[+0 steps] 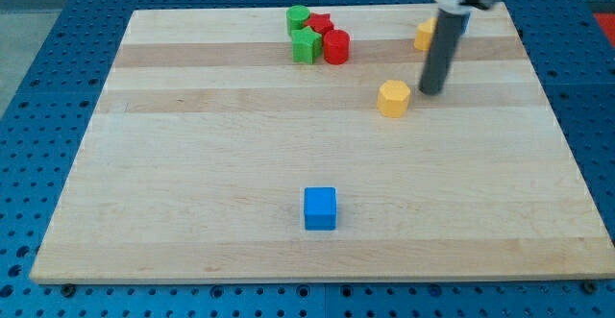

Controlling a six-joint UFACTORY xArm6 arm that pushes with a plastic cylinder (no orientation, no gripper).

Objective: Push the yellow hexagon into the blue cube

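A: Pushing now? My tip point(431, 91), a bare rod holding nothing, sits just right of the yellow hexagon point(393, 98).

B: Blue cube point(320, 208) lies below-left of the hexagon. Get behind its upper right, then drive diagonally.

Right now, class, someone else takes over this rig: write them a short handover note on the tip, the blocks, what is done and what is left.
My tip rests on the board just to the view's right of the yellow hexagon, with a small gap between them.
The blue cube sits alone near the view's bottom, well apart from the hexagon.
Done: the tip is near the hexagon; the two blocks are not together.
Left: come round to the hexagon's upper right side and push it down and left into the cube.
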